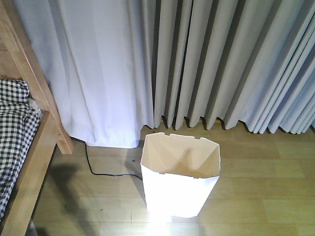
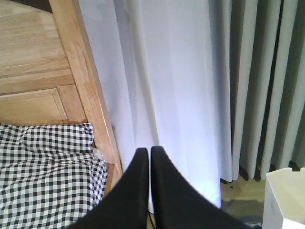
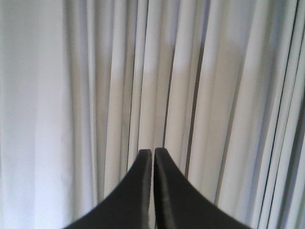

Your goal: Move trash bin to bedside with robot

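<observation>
The white faceted trash bin (image 1: 179, 177) stands upright on the wooden floor in front of the curtain, its cream inside empty. A corner of it shows at the lower right of the left wrist view as the bin (image 2: 286, 198). The bed (image 1: 29, 162) with its light wooden frame and checked bedding (image 1: 12, 132) lies at the left, a gap of floor away from the bin. My left gripper (image 2: 149, 150) is shut with nothing in it, pointing at the curtain beside the bed frame (image 2: 90, 105). My right gripper (image 3: 153, 151) is shut and empty, facing the curtain.
A long grey-white curtain (image 1: 197, 64) hangs across the whole back. A black cable (image 1: 106, 172) runs over the floor between the bed post (image 1: 61, 140) and the bin. Wooden floor (image 1: 266, 187) stretches right of the bin.
</observation>
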Tool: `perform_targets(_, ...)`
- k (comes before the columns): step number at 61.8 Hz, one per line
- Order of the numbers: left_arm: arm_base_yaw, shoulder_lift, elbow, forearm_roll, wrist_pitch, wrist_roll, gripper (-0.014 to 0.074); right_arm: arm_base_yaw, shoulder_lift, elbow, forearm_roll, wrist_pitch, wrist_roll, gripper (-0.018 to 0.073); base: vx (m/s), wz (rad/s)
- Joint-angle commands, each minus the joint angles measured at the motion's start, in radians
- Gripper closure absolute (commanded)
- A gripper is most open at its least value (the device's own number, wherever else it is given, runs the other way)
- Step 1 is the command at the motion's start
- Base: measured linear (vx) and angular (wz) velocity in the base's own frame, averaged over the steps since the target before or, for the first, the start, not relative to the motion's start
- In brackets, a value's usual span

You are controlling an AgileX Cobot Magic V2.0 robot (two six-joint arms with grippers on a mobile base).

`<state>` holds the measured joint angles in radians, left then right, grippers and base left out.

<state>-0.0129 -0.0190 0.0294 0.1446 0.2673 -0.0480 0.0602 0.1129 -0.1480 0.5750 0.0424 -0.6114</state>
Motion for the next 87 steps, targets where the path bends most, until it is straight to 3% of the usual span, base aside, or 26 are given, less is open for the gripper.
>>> perform_targets(1, -0.006, -0.009, 0.028, -0.004, -0.074, -0.008, 0.0602, -0.001, 0.018, -0.025, -0.291, -0.051, 0.273, 0.0570, 0.00, 0.00)
perform_targets(8, -0.006, -0.009, 0.028, -0.004, -0.074, -0.008, 0.0602, -0.021, 0.018, 0.011, -0.489, -0.069, 0.456, 0.0570, 0.00, 0.00)
perform_targets(16, -0.006, -0.009, 0.028, -0.004, -0.074, -0.008, 0.0602, -0.063, 0.010, 0.107, -0.521, -0.157, 0.556, 0.0570, 0.00, 0.00)
perform_targets(25, -0.006, -0.009, 0.028, -0.004, -0.074, -0.008, 0.0602, -0.067, -0.067, 0.195, -0.568, -0.201, 0.571, 0.0570, 0.00, 0.00)
perform_targets(30, -0.006, -0.009, 0.028, -0.004, -0.074, -0.008, 0.0602, -0.067, -0.103, 0.194, -0.590, -0.142, 0.594, 0.0570, 0.00, 0.00)
perform_targets(87, -0.006, -0.009, 0.028, -0.004, -0.074, -0.008, 0.0602, -0.067, -0.137, 0.194, -0.599, -0.111, 0.605, 0.0570, 0.00, 0.00)
